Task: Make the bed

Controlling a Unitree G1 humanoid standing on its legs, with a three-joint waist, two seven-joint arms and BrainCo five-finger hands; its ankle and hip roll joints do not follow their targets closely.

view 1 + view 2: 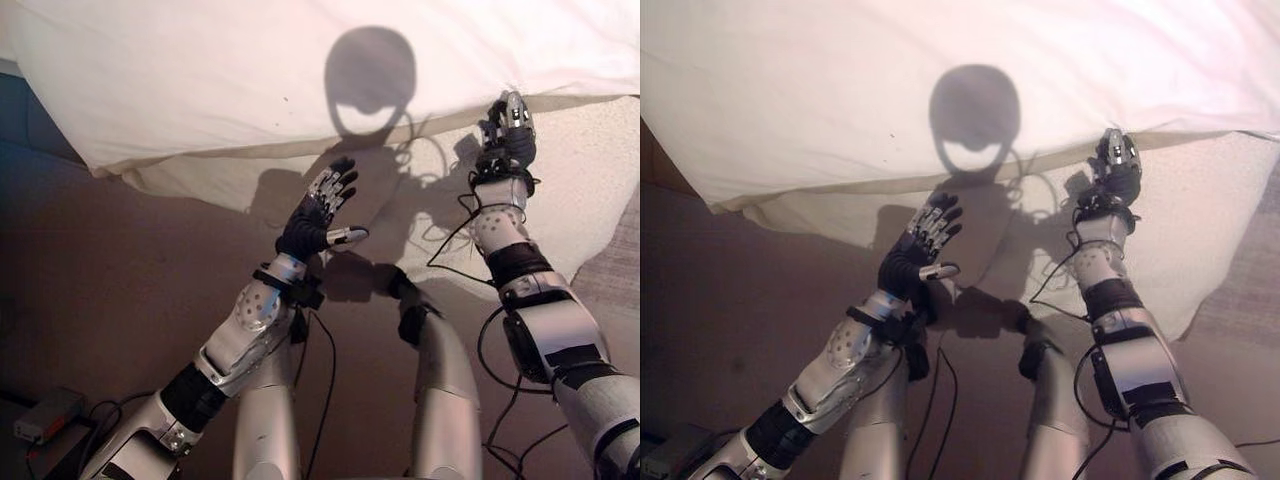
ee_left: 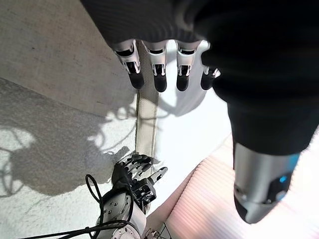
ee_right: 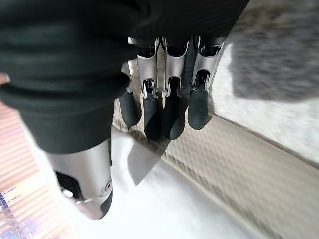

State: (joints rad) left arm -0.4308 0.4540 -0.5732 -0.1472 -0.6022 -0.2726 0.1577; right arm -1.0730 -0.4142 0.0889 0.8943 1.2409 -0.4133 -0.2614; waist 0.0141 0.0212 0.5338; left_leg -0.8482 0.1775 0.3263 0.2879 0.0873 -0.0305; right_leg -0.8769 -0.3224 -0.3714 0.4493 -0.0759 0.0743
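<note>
Left eye view: the white duvet [image 1: 200,70] covers the top of the picture, its lower hem running from about 9 o'clock up to 3 o'clock, with the cream fleecy cloth [image 1: 590,190] showing below it. The right hand [image 1: 508,135] sits at the hem toward 2 o'clock, fingers pointing up against the edge; the left hand [image 1: 320,212] is near centre, fingers straight and spread, thumb out, short of the hem and holding nothing. Right eye view: same layout; the right hand [image 1: 1114,160] meets the hem at 1 o'clock, and the left hand [image 1: 920,245] is apart from the cloth, the hem lying toward its 12 o'clock. Left wrist view: the left hand's fingers [image 2: 159,74] hang straight in a row over a beige seam strip [image 2: 145,124], touching nothing, with the right hand [image 2: 130,169] beyond. Right wrist view: the right hand's fingers [image 3: 169,112] are straight and close together, tips resting at the border where white cloth meets the textured cloth edge; no pinch is visible. Judgement: the right hand is the nearer to the hem, whose long axis runs across both hands.
</note>
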